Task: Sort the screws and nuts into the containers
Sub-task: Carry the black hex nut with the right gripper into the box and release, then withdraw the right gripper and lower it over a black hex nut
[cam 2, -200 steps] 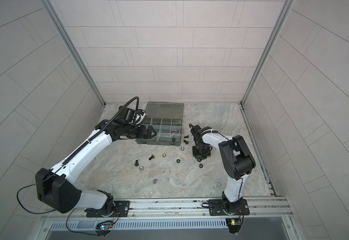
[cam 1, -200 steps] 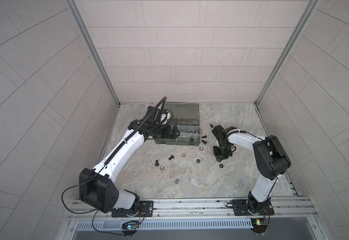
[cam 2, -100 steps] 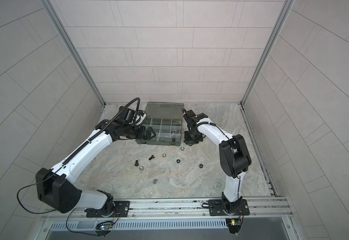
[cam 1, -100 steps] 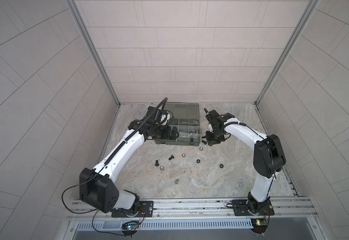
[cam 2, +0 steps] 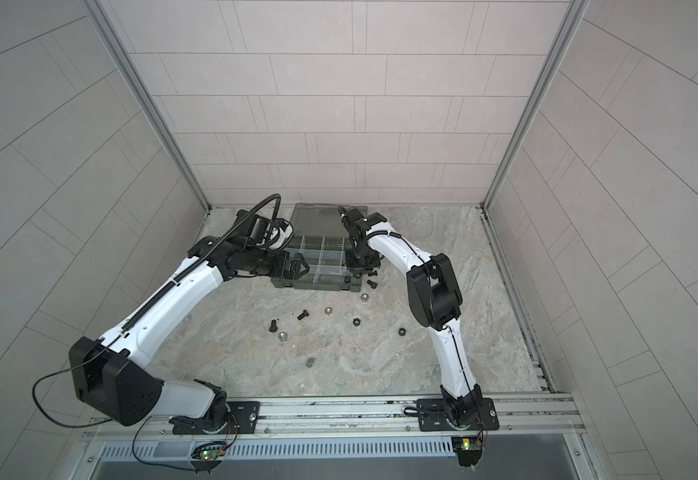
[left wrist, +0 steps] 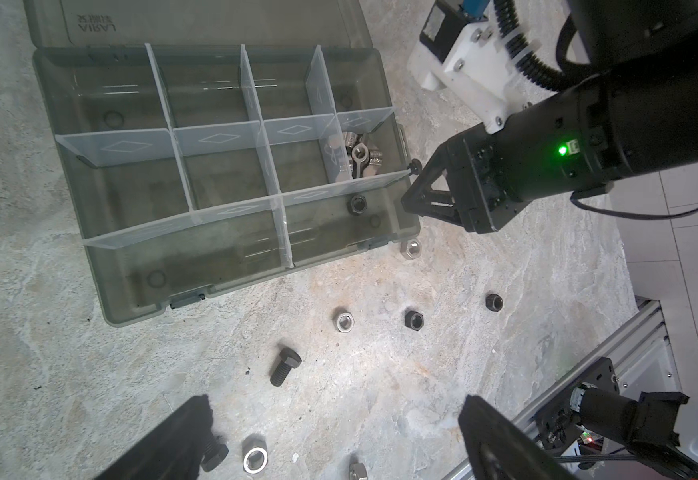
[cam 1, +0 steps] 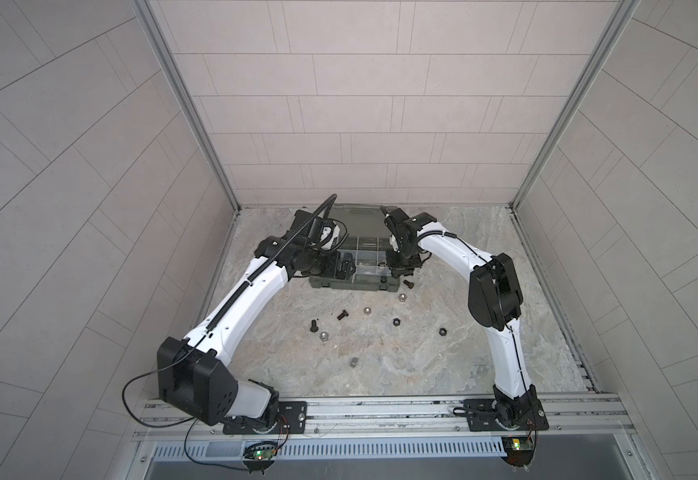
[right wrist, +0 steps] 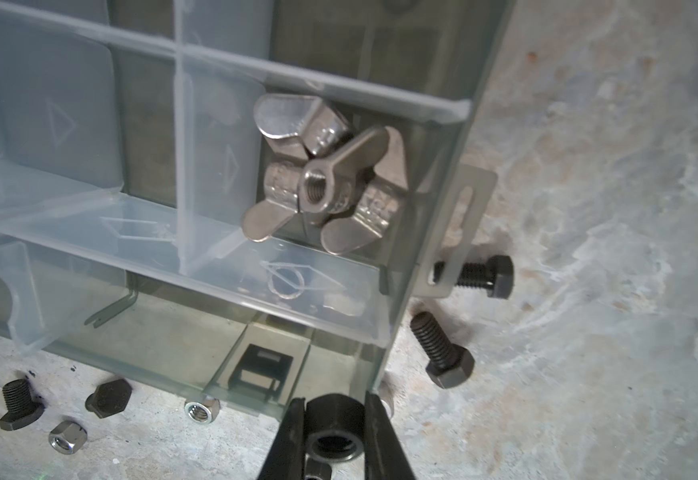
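Marbled tabletop (cam 1: 422, 365), tiled walls (cam 1: 360, 104). Screws (cam 1: 342, 316) and nuts (cam 1: 366, 311) lie loose before the case (cam 1: 351, 284), wing nuts (right wrist: 322, 183) in one cell (right wrist: 434, 166). Right gripper (right wrist: 334, 411) pinches a black nut (right wrist: 333, 436) at its edge; left gripper (left wrist: 335, 405) gapes.

The organizer case (cam 1: 353, 286) lies at the back of the table (cam 1: 422, 365), with its open lid (cam 1: 357, 212) behind it. In the case's middle row, the rightmost cell holds heaped wing nuts (left wrist: 355, 156). A single nut (left wrist: 357, 203) lies in the cell in front of them. Two bolts (right wrist: 484, 274) lie just right of the case's right wall. In front of the case, loose nuts (cam 1: 366, 310) and two more bolts (cam 1: 342, 315) are scattered. The right gripper (right wrist: 335, 405) is at the case's front right corner, with the clamped nut (right wrist: 333, 432) between its fingers. The left gripper (cam 1: 341, 268) is at the case's left end.
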`<state>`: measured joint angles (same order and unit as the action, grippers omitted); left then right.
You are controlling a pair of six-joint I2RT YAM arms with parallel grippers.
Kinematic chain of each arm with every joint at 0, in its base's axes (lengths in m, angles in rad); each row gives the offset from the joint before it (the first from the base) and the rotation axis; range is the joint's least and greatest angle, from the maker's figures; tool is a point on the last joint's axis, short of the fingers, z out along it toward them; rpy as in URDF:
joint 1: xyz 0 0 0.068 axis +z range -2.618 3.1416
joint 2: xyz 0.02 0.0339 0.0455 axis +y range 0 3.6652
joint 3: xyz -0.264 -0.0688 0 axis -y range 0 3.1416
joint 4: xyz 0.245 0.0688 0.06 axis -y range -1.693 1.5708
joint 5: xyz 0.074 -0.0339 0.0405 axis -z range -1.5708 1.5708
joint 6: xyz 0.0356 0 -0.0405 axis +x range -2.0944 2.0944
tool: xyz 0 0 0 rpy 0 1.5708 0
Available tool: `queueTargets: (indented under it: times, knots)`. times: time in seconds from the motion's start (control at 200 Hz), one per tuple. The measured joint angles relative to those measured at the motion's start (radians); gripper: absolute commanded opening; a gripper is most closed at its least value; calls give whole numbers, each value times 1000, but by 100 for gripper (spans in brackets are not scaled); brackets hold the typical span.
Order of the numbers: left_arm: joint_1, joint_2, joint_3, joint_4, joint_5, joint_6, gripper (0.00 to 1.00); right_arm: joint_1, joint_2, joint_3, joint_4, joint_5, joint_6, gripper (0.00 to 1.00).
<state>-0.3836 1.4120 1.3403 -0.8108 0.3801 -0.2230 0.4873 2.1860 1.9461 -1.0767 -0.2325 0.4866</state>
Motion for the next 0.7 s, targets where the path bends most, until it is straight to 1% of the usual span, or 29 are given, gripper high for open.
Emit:
queueTargets:
  times: [0.045,0.135,0.215,0.315,0.425,0.495,0.585,0.701]
  knots:
    - [1,0,0,-5,-3,4,100,3,13,19,-5,-3,0,21]
    - [2,0,0,-11,-7,8,100,3,37,50,-12,-11,5,40]
    - [5,0,0,-11,-9,11,100,3,48,66,-19,-16,-5,49]
    - [6,0,0,-11,-11,14,100,3,50,82,-35,-14,-14,49]
    - [6,0,0,-11,-12,14,100,3,50,98,-50,-9,-21,47]
    - [6,0,0,-10,-11,14,100,3,42,81,-57,3,-31,46]
    - [6,0,0,-10,-10,14,100,3,-5,-12,-55,26,-39,44]
    - [6,0,0,-8,-5,13,100,-3,-125,-209,-49,52,-40,44]
